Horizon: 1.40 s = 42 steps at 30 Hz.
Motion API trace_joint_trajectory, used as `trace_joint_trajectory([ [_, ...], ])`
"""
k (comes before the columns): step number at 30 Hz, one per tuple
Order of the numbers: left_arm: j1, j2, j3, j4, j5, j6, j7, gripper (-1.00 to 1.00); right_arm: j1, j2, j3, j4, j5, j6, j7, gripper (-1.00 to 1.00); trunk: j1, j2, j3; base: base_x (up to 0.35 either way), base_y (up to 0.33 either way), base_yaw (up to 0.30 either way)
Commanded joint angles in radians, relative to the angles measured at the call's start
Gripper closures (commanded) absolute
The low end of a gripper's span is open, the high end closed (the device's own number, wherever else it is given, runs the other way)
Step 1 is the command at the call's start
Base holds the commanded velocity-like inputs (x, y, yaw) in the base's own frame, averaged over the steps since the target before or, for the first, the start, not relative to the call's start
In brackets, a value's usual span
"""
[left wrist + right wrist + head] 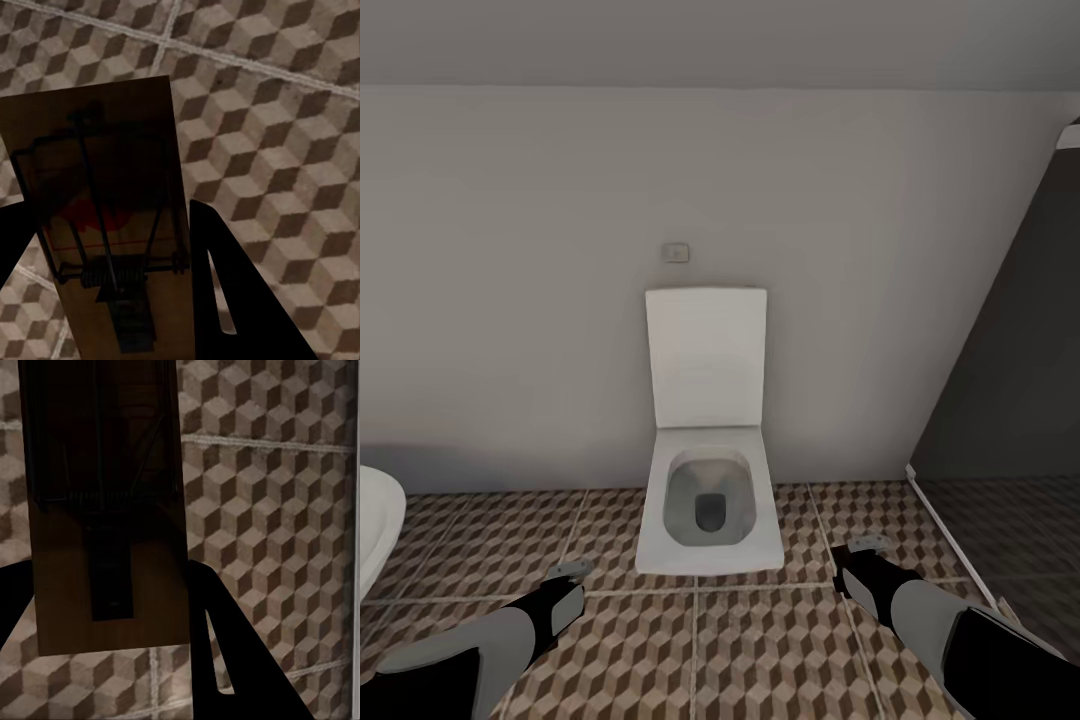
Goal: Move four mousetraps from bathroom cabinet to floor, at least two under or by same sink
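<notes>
Head view is showing both arms reaching forward low over the bathroom floor [760, 640], with a white toilet [708, 500] straight ahead against the pale wall, its lid up and a small flush plate [677, 252] above it. The left claw [565, 580] and right claw [860, 555] are each carrying a small flat piece at the tip, too small there to make out. The wrist views are giving the detail: the left claw [112, 247] is gripping a mousetrap [105, 187] between its dark fingers [232, 300], wooden plate with wire bar, spring coil and a red mark that cannot be read; the right claw [112, 600] is clamping a second mousetrap [105, 510], wire and spring showing, no legible writing. Both traps are hanging above the cube-pattern tiles, not touching them. A white basin edge [375, 520] is sitting at far left, a dark shower partition [1010, 380] at far right.
</notes>
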Motion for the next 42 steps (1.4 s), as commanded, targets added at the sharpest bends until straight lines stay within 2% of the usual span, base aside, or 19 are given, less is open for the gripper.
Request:
trace_joint_trajectory([
  [1,-0.001,0.001,-0.009,0.001,0.002,0.006,0.003,1.00,-0.001,0.000,0.009,-0.001,-0.011,0.004,-0.003,1.00,0.004,-0.008,-0.004,0.000,0.000,0.000],
  [5,-0.001,0.003,-0.009,0.005,0.002,0.009,0.004,1.00,-0.001,-0.001,0.009,-0.001,-0.011,0.003,0.010,1.00,0.019,-0.036,-0.017,0.000,0.000,0.000],
  [10,-0.001,0.001,-0.009,0.007,0.002,0.012,0.006,1.00,-0.001,-0.006,0.011,0.000,-0.010,0.002,0.097,1.00,0.038,-0.071,-0.032,0.000,0.000,0.000],
  [14,-0.001,0.003,-0.009,0.007,0.002,0.011,0.006,1.00,0.000,-0.008,0.012,0.001,-0.010,0.002,0.127,1.00,0.054,-0.099,-0.045,0.000,0.000,0.000],
  [42,-0.001,0.014,-0.010,0.005,0.001,0.018,0.004,1.00,0.000,-0.001,0.012,0.000,-0.009,0.002,0.139,1.00,0.161,-0.295,-0.133,0.000,0.000,0.000],
])
